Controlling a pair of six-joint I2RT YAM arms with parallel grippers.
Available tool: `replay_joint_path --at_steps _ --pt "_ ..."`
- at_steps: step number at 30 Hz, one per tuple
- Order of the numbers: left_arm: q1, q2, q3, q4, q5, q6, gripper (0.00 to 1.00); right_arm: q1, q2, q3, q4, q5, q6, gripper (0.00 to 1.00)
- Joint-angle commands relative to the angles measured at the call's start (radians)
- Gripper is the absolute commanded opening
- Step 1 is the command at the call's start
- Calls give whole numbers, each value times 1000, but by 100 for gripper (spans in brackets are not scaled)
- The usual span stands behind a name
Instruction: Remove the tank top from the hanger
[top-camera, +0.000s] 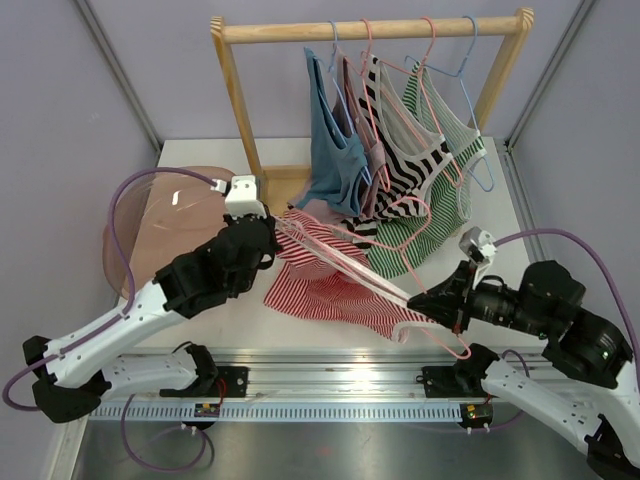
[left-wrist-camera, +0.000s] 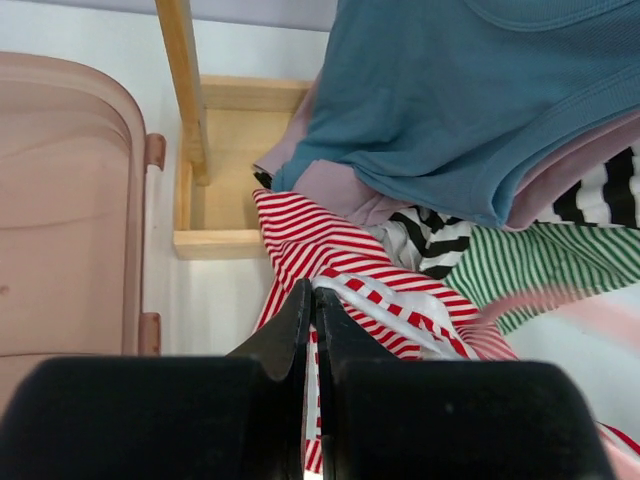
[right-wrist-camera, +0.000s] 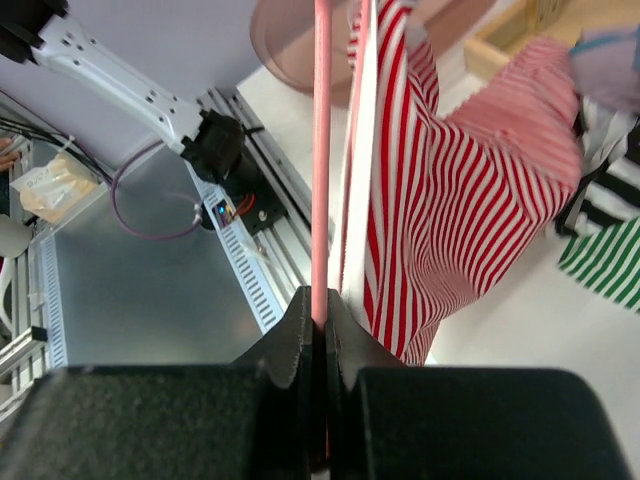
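A red-and-white striped tank top (top-camera: 330, 275) hangs stretched above the table between my two grippers. It is still on a pink hanger (top-camera: 440, 338). My left gripper (top-camera: 272, 240) is shut on the top's strap (left-wrist-camera: 318, 330), with the striped cloth spreading to the right of the fingers. My right gripper (top-camera: 412, 299) is shut on the pink hanger's bar (right-wrist-camera: 321, 150), with the striped tank top (right-wrist-camera: 460, 190) draped just left of it. One of the hanger's shoulder ends curls below the right gripper near the table's front edge.
A wooden rack (top-camera: 370, 30) at the back holds several more tank tops on hangers: blue (top-camera: 330, 140), mauve, black-striped and green-striped (top-camera: 430, 160). A pink bin (top-camera: 160, 225) lies at the left. The rack's wooden base (left-wrist-camera: 215, 190) is just behind the left gripper.
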Motion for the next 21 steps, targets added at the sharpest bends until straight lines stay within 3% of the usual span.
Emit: replay_joint_path --at_steps 1,5,8,9,12,17,21 --pt "63 -35 49 -88 -83 -94 0 6 -85 44 21 -41 -52 0" --pt "63 -104 -33 17 97 -46 0 6 -164 -37 177 17 -26 0" --pt "63 -178 -200 309 416 33 0 6 -166 -115 365 59 28 0" --pt "60 -217 -240 365 595 52 0 6 -157 -144 422 56 54 0" --pt "16 -262 -366 499 772 93 0 6 -71 -149 614 45 83 0" --pt "-27 -345 -504 550 819 98 0 6 123 -123 814 88 63 0" --pt "-27 -350 -532 472 713 90 0 6 211 -167 1008 206 69 0"
